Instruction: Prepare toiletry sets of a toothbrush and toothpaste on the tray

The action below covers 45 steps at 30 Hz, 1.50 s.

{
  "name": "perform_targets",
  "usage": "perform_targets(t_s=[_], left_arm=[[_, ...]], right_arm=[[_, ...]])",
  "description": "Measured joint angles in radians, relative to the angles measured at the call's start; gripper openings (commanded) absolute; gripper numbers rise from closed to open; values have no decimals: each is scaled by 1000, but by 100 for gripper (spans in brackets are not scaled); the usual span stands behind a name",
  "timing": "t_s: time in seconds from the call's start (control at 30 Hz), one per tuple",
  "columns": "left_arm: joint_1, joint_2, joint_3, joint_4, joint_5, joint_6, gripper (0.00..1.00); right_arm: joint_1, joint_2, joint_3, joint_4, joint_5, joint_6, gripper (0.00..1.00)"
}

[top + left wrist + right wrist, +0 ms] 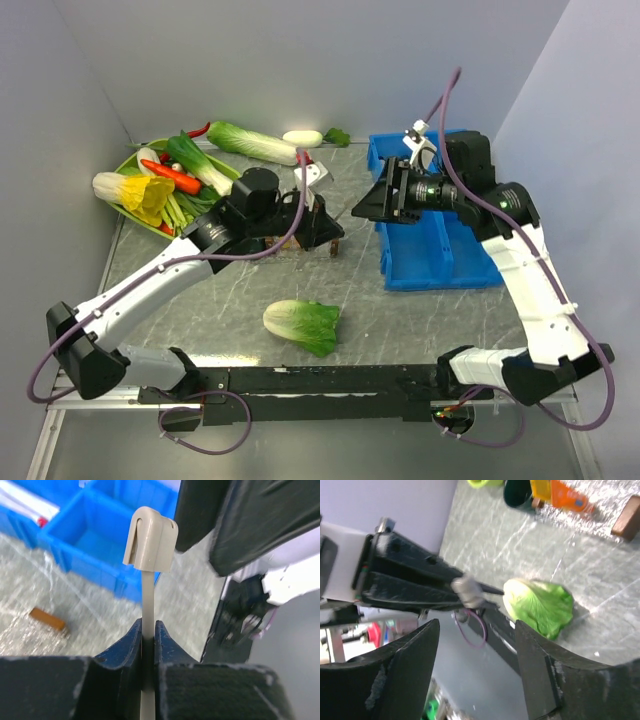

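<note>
I am watching the left gripper (148,637) clamping a pale toothbrush (150,540) by its handle. It is sitting just left of the blue tray (95,567), with the capped head toward it. A small brown block (47,619) is lying left of the tray. The right gripper (477,672) is hovering over the tray's left edge, fingers spread, carrying nothing.

The left arm (150,280) and right arm (535,280) are white tubular links between bulky black joints, each trailed by a looping purple cable (447,92). The black jaws have scuffed, pale edges; the left pair carries dark blue inner blocks
</note>
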<state>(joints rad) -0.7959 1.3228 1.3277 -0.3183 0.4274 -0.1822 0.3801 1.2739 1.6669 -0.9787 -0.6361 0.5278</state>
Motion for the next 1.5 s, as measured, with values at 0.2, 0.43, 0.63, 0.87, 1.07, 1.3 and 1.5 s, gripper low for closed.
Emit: perform_targets(t_s=[0.2, 0.43, 0.63, 0.87, 1.07, 1.3, 1.5], left_arm=[[0, -40, -57, 132, 20, -101, 1], [0, -47, -84, 167, 47, -143, 1], [0, -61, -96, 183, 50, -153, 1], [0, -66, -97, 203, 58, -157, 1], [0, -66, -97, 204, 66, -161, 1], [1, -64, -97, 199, 75, -171, 1], [6, -57, -97, 172, 79, -171, 1]], right_arm=[[19, -45, -48, 123, 55, 66, 63], [28, -50, -68, 261, 78, 108, 52], [30, -49, -82, 307, 69, 127, 49], [35, -48, -84, 340, 34, 126, 39], [37, -48, -85, 354, -1, 115, 27], [37, -39, -87, 360, -16, 94, 20], [38, 16, -39, 301, -32, 54, 19]])
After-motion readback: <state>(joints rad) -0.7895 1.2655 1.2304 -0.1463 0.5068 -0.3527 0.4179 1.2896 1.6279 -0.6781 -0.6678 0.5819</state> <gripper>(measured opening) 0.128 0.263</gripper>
